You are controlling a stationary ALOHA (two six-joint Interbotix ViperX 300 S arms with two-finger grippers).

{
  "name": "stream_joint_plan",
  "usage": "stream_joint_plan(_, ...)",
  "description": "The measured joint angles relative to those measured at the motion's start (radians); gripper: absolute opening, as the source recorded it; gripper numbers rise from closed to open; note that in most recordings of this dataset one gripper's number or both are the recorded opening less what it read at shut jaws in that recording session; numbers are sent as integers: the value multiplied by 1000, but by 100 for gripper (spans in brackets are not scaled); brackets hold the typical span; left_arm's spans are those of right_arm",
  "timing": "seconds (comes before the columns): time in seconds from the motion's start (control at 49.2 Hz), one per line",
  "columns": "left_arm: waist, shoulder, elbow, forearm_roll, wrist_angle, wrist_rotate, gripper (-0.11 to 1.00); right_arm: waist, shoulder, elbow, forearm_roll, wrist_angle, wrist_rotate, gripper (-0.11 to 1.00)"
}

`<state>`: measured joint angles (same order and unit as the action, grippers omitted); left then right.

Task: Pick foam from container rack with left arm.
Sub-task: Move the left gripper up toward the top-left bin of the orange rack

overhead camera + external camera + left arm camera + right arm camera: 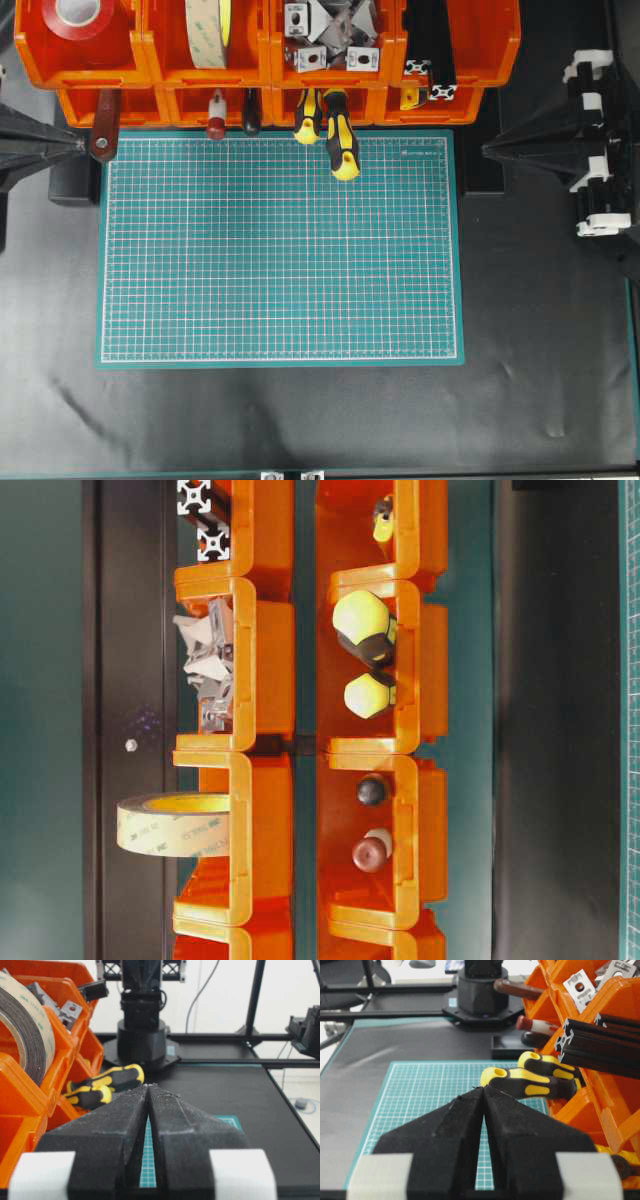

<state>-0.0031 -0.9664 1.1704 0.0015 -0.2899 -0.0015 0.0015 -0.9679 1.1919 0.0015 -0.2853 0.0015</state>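
Upright in an upper bin of the container rack, the foam is judged light and squashy; its exposed rim should be pinched. Both the left claw and right claw are pressed together, empty.

Overhead: looked straight down.
Table-level: close, faced the rack.
Wrist views: looked past closed jaws; shared the screwdrivers.
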Motion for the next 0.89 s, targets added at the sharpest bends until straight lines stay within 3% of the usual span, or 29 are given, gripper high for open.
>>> stream_joint_plan(0.061,2,9,-9,11,9,-17,4,0,2,-2,2,-2,9,3)
stream_joint_plan(0.163,9,84,-126,40,66,-126,0,3,8,-6,23,-11,26,0)
stream_joint_plan(0.325,12,173,-302,44,219,-333,0,6,15,-8,32,-15,63,0)
stream_joint_plan(0.528,18,259,-488,49,476,-644,0,12,15,-8,34,-17,104,0)
stream_joint_plan(0.691,66,295,-637,51,630,-845,0,20,15,-9,34,-17,107,0)
stream_joint_plan(0.813,117,319,-726,51,729,-956,0,28,15,-8,34,-17,107,0)
stream_joint_plan(0.894,155,347,-784,54,818,-994,0,34,15,-8,34,-15,107,0)
